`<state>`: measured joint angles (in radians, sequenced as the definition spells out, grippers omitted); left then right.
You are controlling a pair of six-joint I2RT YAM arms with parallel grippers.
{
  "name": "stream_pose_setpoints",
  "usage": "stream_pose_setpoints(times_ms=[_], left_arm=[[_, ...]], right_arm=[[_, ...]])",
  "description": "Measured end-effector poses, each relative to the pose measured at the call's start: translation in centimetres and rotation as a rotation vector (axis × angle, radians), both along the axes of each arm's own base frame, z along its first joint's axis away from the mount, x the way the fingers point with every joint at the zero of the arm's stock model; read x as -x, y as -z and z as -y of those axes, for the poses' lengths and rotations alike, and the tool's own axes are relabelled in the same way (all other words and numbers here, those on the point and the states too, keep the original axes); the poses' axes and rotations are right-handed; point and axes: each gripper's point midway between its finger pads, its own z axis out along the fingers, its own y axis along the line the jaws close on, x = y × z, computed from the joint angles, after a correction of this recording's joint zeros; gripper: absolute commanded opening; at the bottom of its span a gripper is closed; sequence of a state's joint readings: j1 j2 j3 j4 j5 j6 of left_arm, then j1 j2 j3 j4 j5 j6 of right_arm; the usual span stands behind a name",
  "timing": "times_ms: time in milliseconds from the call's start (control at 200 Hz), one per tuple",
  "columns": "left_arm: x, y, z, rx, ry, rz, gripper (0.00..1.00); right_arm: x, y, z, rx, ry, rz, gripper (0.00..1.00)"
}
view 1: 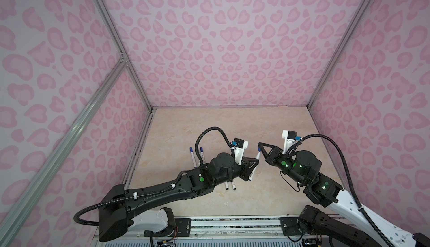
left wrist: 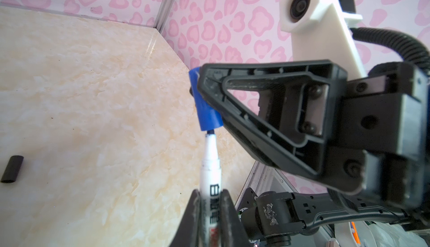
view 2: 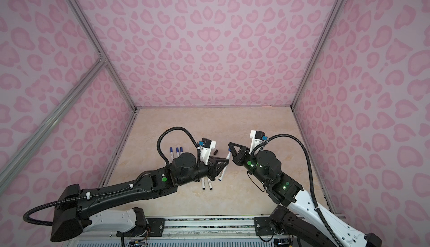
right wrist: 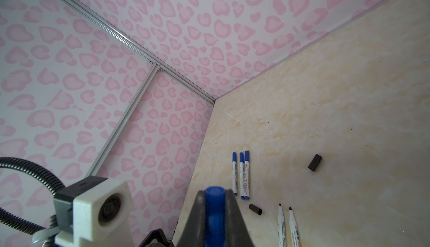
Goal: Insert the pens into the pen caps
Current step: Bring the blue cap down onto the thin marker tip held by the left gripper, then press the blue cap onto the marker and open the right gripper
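2 pens part-hidden under L arm.

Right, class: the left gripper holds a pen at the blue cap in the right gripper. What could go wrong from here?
The pen has its tip at the mouth of the blue cap, which looks tilted off its line; pushing may catch the rim.
The right gripper pinches a smooth round cap, so it could twist out.
The pen might slide back through the left gripper.
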<state>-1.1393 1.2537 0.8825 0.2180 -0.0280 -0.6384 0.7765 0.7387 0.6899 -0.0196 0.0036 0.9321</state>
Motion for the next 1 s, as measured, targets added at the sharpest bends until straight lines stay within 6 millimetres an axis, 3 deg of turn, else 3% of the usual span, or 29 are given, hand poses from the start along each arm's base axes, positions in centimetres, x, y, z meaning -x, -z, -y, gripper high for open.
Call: stream_pose_setpoints(times_ms=[560, 1000], left_arm=[[-0.8, -1.1, -0.6, 0.034, -0.036, 0.01, 0.03], [-1.5, -0.4, -0.5, 0.011, -0.054, -0.008, 0.03]], right_arm=[[0.3, -0.4, 0.1, -0.016, 0.008, 0.018, 0.09], [0.4, 0.4, -0.7, -0.035, 0.039, 0.012, 0.08]])
